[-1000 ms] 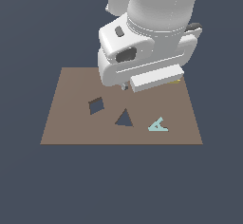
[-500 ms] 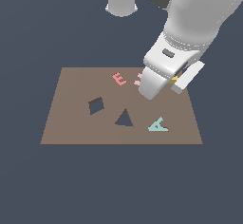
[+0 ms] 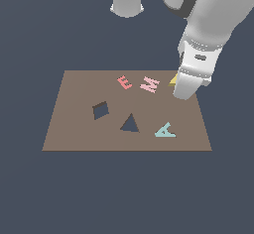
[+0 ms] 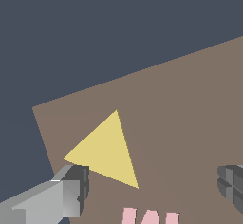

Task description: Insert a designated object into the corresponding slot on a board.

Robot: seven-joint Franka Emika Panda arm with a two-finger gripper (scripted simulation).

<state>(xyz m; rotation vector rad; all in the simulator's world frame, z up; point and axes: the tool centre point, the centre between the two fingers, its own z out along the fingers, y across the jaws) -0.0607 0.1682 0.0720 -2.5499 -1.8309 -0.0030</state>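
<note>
The end effector (image 4: pixel 152 187) hangs spread wide and empty over the yellow triangle (image 4: pixel 105 151) near the board (image 3: pixel 74 129)'s corner. I'd say it must drop and pinch it, then carry it to the triangular slot (image 3: pixel 130 124).

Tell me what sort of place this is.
A simulated test scene, most likely a shape-sorting bench rather than a real room: a flat brown board floats on a featureless dark blue ground, with plain untextured letter pieces, a yellow triangle, and a white robot arm whose open pincer hangs over it.
</note>
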